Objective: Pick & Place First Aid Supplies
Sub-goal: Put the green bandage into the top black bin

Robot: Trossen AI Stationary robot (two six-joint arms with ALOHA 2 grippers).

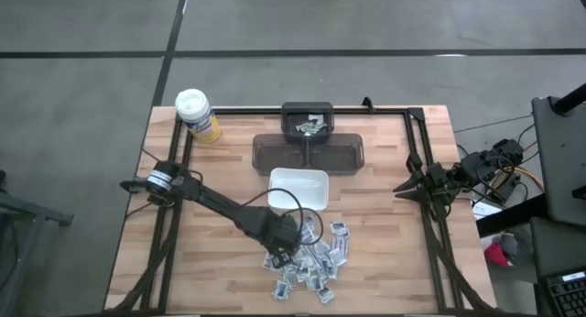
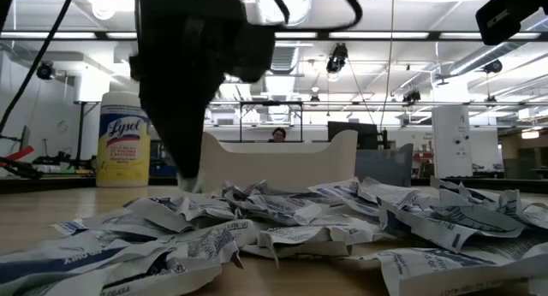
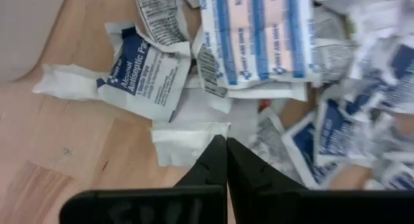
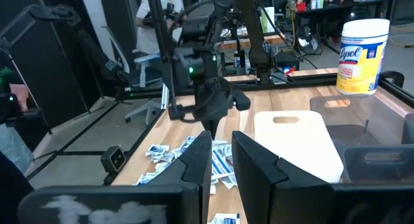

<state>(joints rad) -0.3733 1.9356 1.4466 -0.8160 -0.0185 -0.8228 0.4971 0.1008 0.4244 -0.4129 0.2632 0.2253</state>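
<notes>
High view. The left gripper [image 1: 277, 254] rises at the 9 o'clock edge of the heap of first aid packets [image 1: 311, 262], which lies on the wooden tabletop [image 1: 385, 225] at 6 o'clock of the white dish [image 1: 298, 189]. A dark tray [image 1: 309, 155] sits at 12 o'clock of the dish, with a smaller black bin [image 1: 308, 121] beyond it holding a few packets. A yellow Lysol canister [image 1: 197, 114] stands at 10 o'clock on the tabletop. The right gripper [image 1: 404, 188] waits at the 3 o'clock edge, well apart from the heap.

Low view. The left gripper [image 2: 188, 180] rises from the packets [image 2: 342, 215]; the dish [image 2: 282, 163] and canister [image 2: 125, 145] stand behind. A person shows far off in the room.

Left wrist view. The fingers [image 3: 220, 160] are clenched together, their tips at the edge of a plain white packet [image 3: 187, 136]; whether it is pinched cannot be told. An alcohol antiseptic wipe packet [image 3: 145, 72] and adhesive bandage packets [image 3: 259, 36] lie near.

Right wrist view. The right fingers [image 4: 255, 162] stand parted, grasping nothing; the left arm [image 4: 200, 81] works over the packets [image 4: 187, 156] beside the dish [image 4: 297, 143].
</notes>
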